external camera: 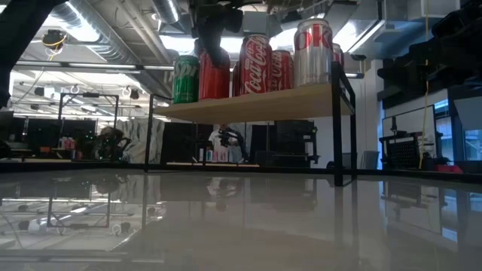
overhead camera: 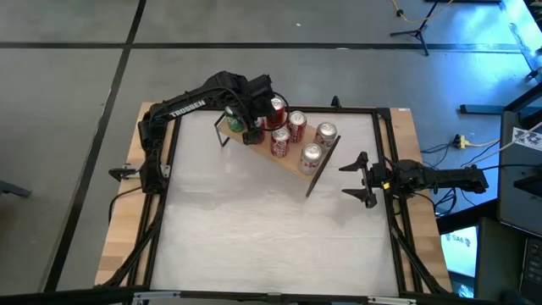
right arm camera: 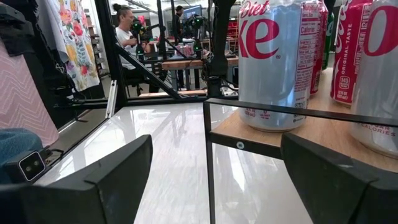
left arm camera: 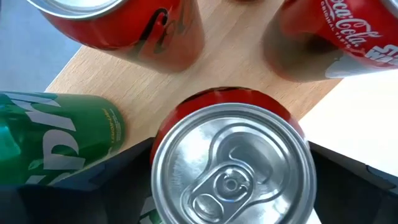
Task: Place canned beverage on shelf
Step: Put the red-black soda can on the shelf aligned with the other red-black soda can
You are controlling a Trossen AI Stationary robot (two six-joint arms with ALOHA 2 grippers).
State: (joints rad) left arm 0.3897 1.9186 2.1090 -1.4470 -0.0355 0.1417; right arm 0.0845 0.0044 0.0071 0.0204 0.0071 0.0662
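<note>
- The left gripper [overhead camera: 254, 127] hangs straight over a red can [left arm camera: 233, 168], which stands upright on the shelf [left arm camera: 249, 68], at the board's near edge as this gripper's camera sees it.
- Whether the gripper is clamped on the can or open around it, I cannot tell; it straddles the can closely on both sides.
- The step in hand looks like the grasp.
- To do it well, the gripper should be closed on the can from both sides before it rises. It should then lift straight up, so that the can is neither dragged nor tipped off the edge.
- Room beside the tool is tight. A green can [left arm camera: 56, 137] stands just beside the straddled one, and two more red cans stand just beyond it, so any sideways drift on the way out risks a knock.
- The right gripper [overhead camera: 356, 180] waits well apart, off the far end of the shelf. It is spread wide, holds nothing and faces the shelf.
- Counted on the shelf, seven cans as far as I can see:
- one green can;
- four red cans, the one under the left gripper included;
- two silver cans [overhead camera: 326, 133], at the end nearest the right gripper.
- There is one shelf, and I see no cans on the table [overhead camera: 254, 229] around it.
</note>
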